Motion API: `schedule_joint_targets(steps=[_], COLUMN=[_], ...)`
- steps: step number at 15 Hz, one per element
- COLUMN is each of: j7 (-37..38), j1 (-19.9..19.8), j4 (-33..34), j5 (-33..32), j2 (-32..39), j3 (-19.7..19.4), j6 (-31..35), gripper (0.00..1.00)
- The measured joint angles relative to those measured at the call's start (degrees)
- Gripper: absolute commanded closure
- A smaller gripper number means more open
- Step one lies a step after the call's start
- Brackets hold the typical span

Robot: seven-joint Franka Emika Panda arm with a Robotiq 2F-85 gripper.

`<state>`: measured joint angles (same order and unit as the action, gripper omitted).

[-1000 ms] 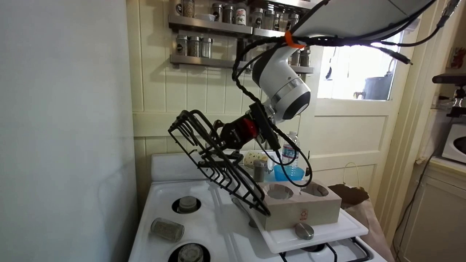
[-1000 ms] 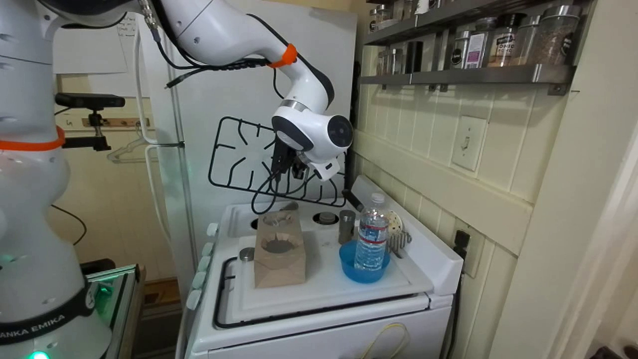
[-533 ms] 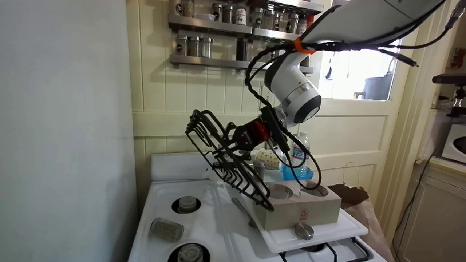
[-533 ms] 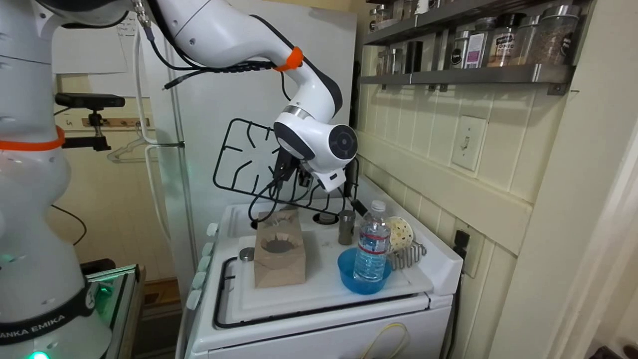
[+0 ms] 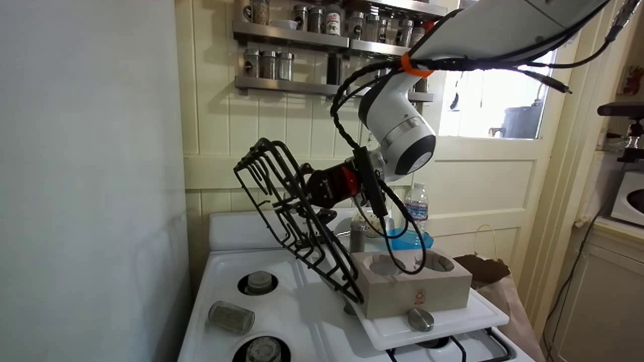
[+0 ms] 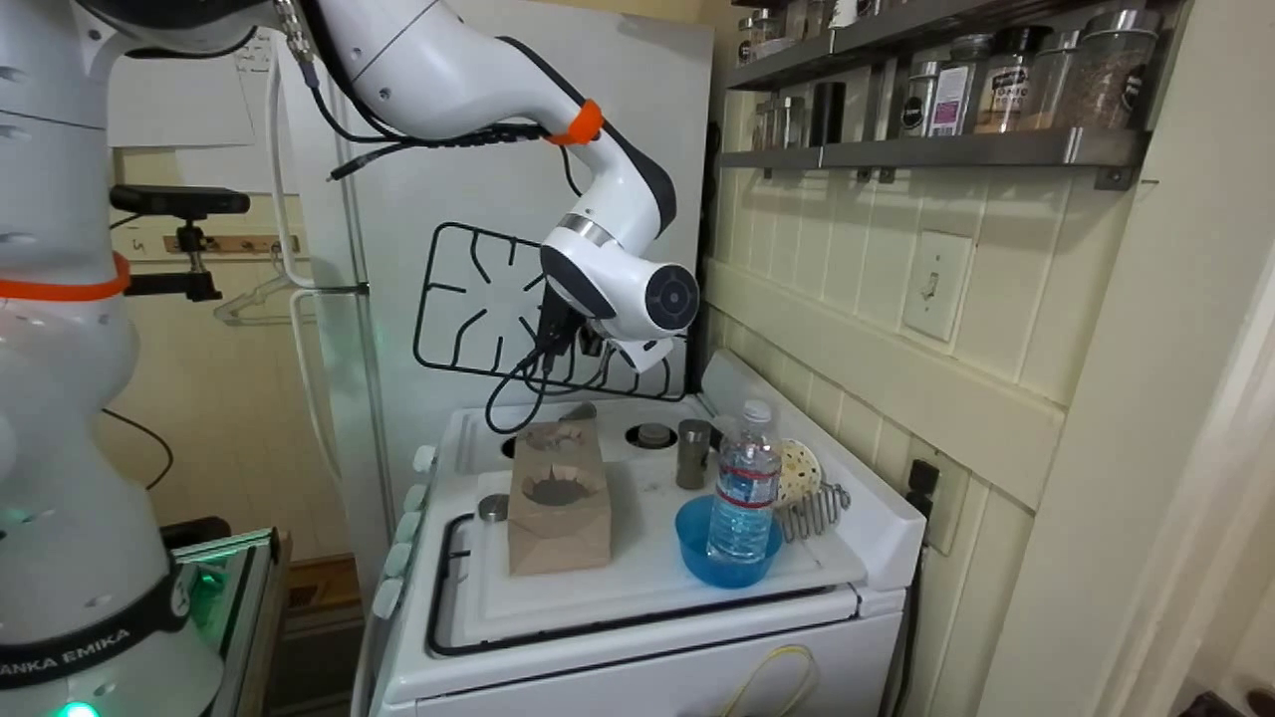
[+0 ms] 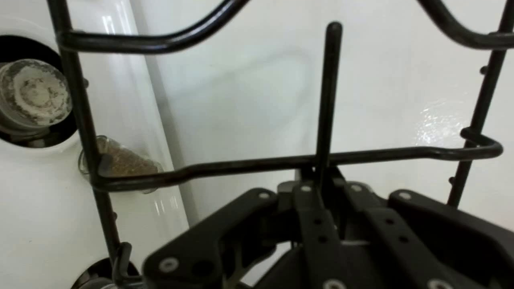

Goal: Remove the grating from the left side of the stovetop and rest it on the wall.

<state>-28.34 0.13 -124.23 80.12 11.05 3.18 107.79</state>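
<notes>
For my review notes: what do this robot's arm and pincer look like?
The arm is white and rounded, with dark bands, an orange strap and black cables. A black base band reads "ANKA EMIKA", its start cut off. The pincer is black, with jointed links, pale screw heads and a red patch.

The long rectangular black metal grating [image 7: 241, 165] is semi-gloss, light running along its bars. The black tool [image 7: 319, 176] looks matt, with shiny metal screws [image 7: 168, 264]. The white enamel stovetop [image 5: 289, 311] is smooth and glossy; the flat pale grey-white wall [image 5: 90, 151] is smooth with a low sheen. The beige two-holed cardboard box [image 5: 402, 289] is matt, the round blue plastic bowl [image 6: 697, 548] is smooth and translucent, the tall clear plastic bottle [image 6: 745, 483] glints, and the long grey metal shelf [image 5: 287, 84] looks brushed.
</notes>
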Motion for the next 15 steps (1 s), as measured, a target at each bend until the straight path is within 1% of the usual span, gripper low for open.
schedule_joint_targets(steps=[4,7,11,15], j7=[-2.49,-6.94,-15.31,-22.89], j1=[0.84,0.98,0.98,0.94], j4=[0.17,-0.23,-2.27,-4.66], j5=[0.53,0.35,0.11,-2.88], j2=[-0.07,-1.87,-7.13,-13.69], j3=[0.15,0.11,-0.03,-0.51], j6=[-1.39,-1.34,-1.33,-1.33], gripper=[0.98,0.98,0.98,0.98])
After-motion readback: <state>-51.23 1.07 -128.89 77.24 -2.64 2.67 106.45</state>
